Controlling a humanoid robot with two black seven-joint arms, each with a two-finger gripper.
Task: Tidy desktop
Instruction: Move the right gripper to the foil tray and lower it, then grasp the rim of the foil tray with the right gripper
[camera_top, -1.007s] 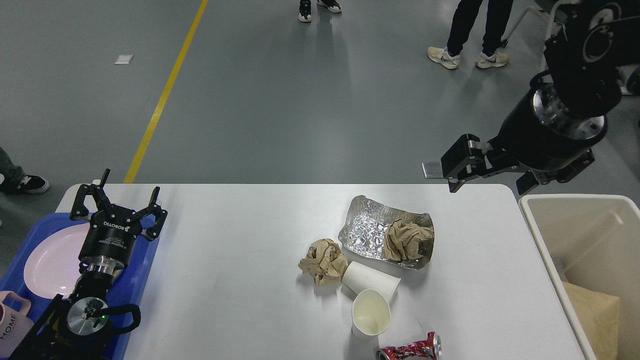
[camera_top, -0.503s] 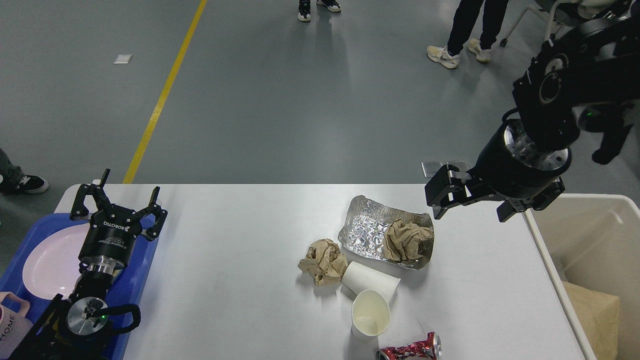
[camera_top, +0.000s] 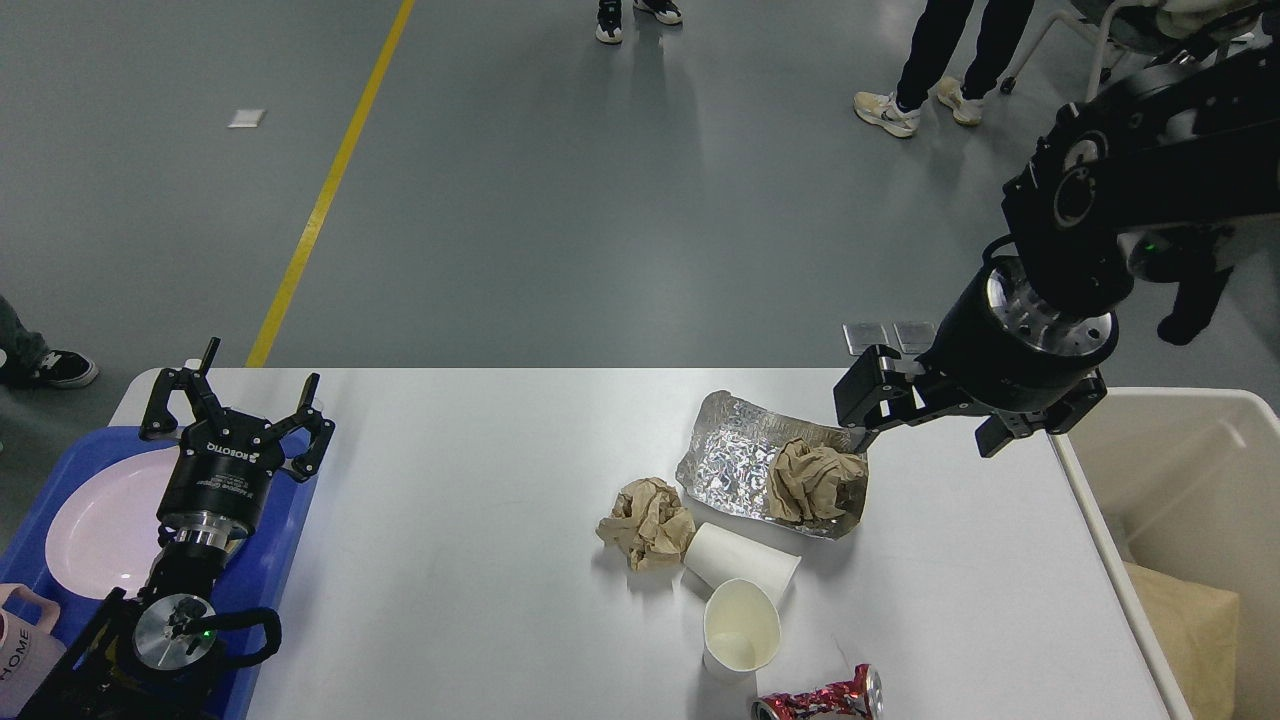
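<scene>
White desktop (camera_top: 480, 560) fills the lower frame, grey floor beyond its far edge; crumpled foil tray (camera_top: 735, 465) lies right of desktop centre, used here as landmark; brown paper wad (camera_top: 815, 482) sits in the foil tray's right end; second brown paper wad (camera_top: 647, 522) just left-front of the foil tray; white paper cup (camera_top: 742, 562) on its side just in front of the foil tray, another paper cup (camera_top: 741, 628) upright, nearer still, touching or almost touching the first; crushed red can (camera_top: 822, 696) further front, at frame bottom. Right gripper (camera_top: 868, 400) hangs just above the foil tray's far right corner, seen side-on, jaws wide open and empty. Left gripper (camera_top: 235, 405) far left of the foil tray, fingers spread wide, holding nothing, over blue tray (camera_top: 290, 530) with pink plate (camera_top: 105, 520). Cream bin (camera_top: 1170, 500) right of the foil tray, off the desktop's edge.
</scene>
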